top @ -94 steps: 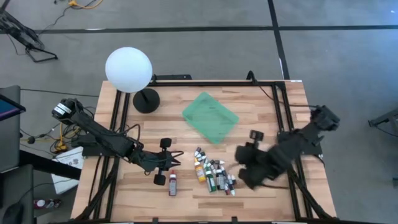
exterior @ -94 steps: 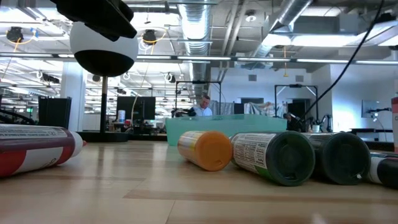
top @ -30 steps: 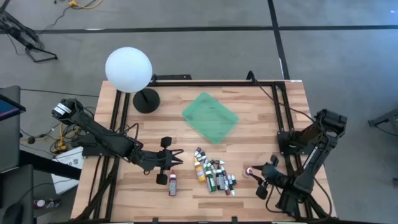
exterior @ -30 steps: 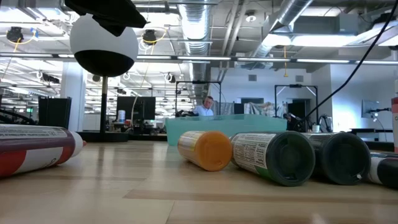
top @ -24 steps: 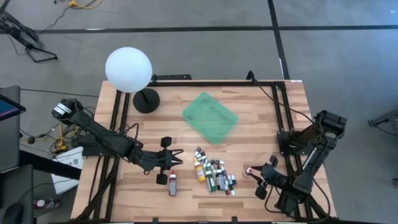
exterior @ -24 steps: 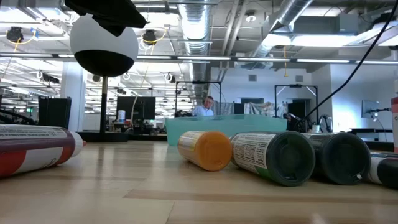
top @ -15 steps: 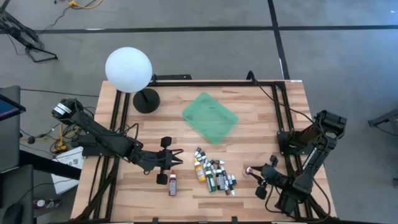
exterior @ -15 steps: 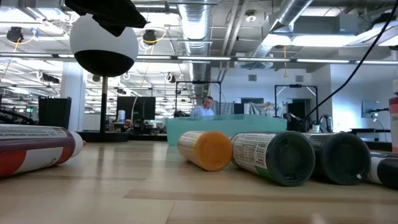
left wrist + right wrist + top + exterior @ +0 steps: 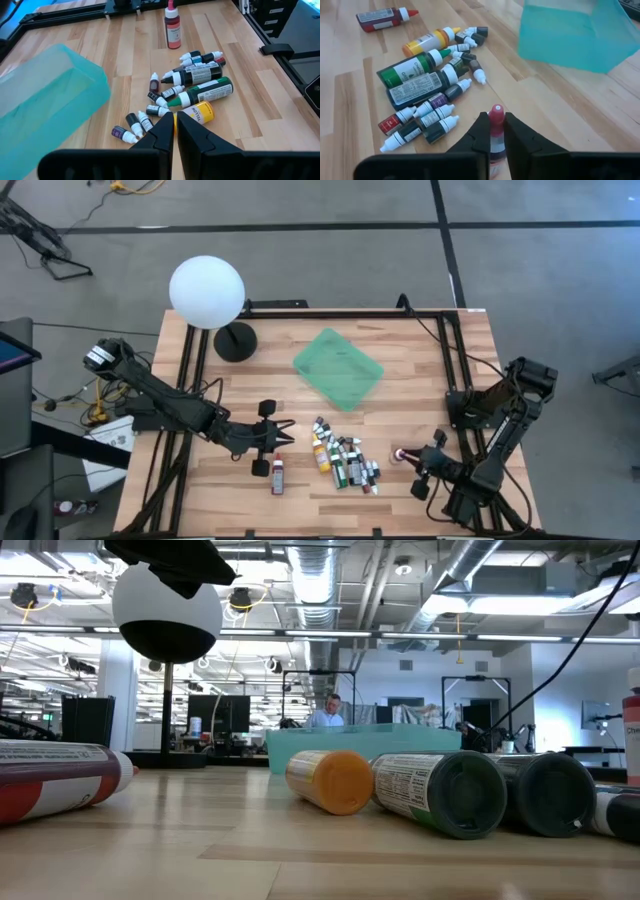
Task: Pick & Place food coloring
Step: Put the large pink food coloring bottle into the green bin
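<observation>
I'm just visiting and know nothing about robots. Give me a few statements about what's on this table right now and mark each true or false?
1. The right gripper has its fingers shut on a small red-capped bottle. True.
2. The flat green plastic tray is full of bottles. False: it holds none; the pile of small food coloring bottles lies on the wooden table beside it.
3. A red bottle with a white cap lies apart from the pile. True.
4. The left gripper is holding a yellow bottle. False: its fingers are shut on nothing, above the table.
5. A white globe lamp on a black base stands at the table's far-left corner. True.
</observation>
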Controlling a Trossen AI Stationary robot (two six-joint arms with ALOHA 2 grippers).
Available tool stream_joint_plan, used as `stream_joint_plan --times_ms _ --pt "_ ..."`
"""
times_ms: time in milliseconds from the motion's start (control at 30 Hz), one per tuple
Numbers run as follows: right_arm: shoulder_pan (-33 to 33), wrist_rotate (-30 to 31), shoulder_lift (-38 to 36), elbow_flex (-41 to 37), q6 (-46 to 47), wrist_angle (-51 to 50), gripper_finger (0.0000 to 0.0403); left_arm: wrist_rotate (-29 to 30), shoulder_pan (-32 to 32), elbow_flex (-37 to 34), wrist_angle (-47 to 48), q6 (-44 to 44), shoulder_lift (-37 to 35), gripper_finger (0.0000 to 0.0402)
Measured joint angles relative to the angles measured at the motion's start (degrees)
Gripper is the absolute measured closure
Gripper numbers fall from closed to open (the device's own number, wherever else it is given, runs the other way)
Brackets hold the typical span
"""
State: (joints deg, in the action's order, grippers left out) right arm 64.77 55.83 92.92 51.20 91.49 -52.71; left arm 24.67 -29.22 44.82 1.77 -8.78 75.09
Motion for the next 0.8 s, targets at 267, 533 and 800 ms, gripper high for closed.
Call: stream_joint_plan --times_ms 267,533,800 --pt "0.0 0.8 0.0 0.0 -0.2 -0.1 0.0376 0.0 0.0 0.0 0.0 0.0 0.0 0.0386" --pt "-0.9 3.8 0.0 0.0 -1.1 -0.2 0.0378 0.0 0.0 0.0 0.1 0.0 0.0 0.0386" --pt "-4.5 6.3 -1.8 0.0 -4.5 -0.8 0.0379 -0.1 0.0 0.0 0.1 0.0 0.0 0.0386"
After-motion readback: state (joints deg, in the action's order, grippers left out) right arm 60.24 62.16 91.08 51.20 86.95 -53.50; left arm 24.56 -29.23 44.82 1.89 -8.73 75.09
